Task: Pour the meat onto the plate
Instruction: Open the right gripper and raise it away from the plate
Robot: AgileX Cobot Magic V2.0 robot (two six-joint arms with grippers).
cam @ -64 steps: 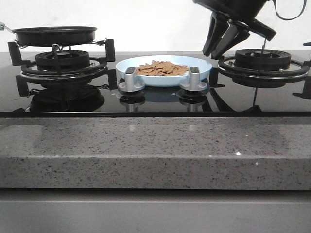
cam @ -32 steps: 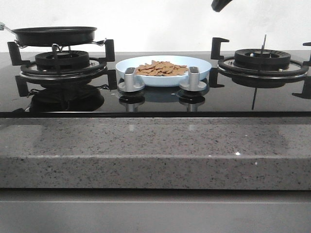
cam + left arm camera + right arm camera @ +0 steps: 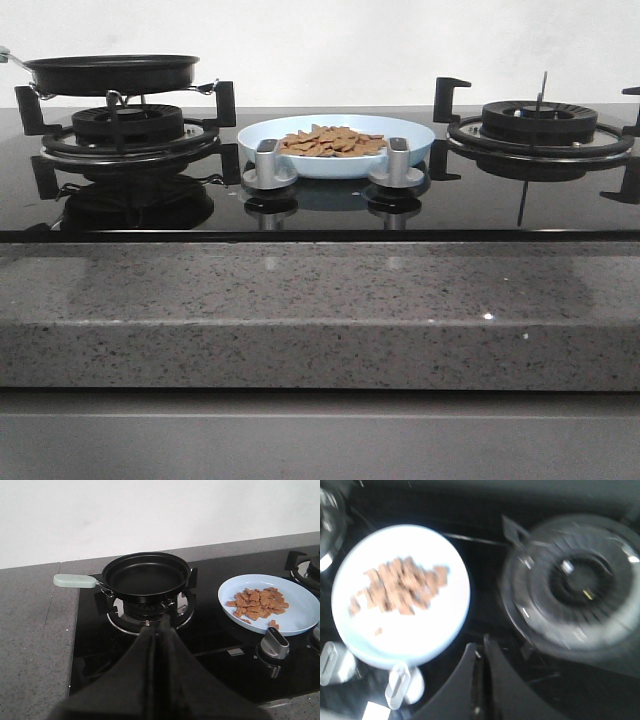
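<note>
Now I see the meat [image 3: 333, 141] lying in a small heap of thin brown slices on the plate [image 3: 412, 152]. The plate is pale blue and round, and it sits in the middle of the black glass stove [image 3: 320, 205], between the two burners. Two grey knobs [image 3: 269, 165] stand just in front of the plate, on the near side.

On the left burner [image 3: 128, 128] sits the black frying pan [image 3: 112, 72]. In the left wrist view I look down into the pan [image 3: 146, 576], and I see no food in it. Its pale green handle [image 3: 75, 581] sticks out to the left, past the edge of the stove. The right burner [image 3: 540, 125] has nothing on it.

The stove sits in a grey speckled tabletop [image 3: 320, 310], which runs along the near side.

My left end effector [image 3: 159, 630] is closed, with its two dark fingers pressed together and nothing between them. It hangs on the near side of the pan, and it does not touch the pan. The plate [image 3: 300, 605] and the meat [image 3: 257, 602] lie off to its right.

My right end effector [image 3: 481, 655] is closed too, and it holds nothing. Its view is blurry. It hangs above the stove, with the plate [image 3: 445, 630] on one side and the right burner [image 3: 575, 587] on the other. The meat [image 3: 400, 587] is a brown smudge in the middle of the plate there.

I cannot see either arm in the front view.
</note>
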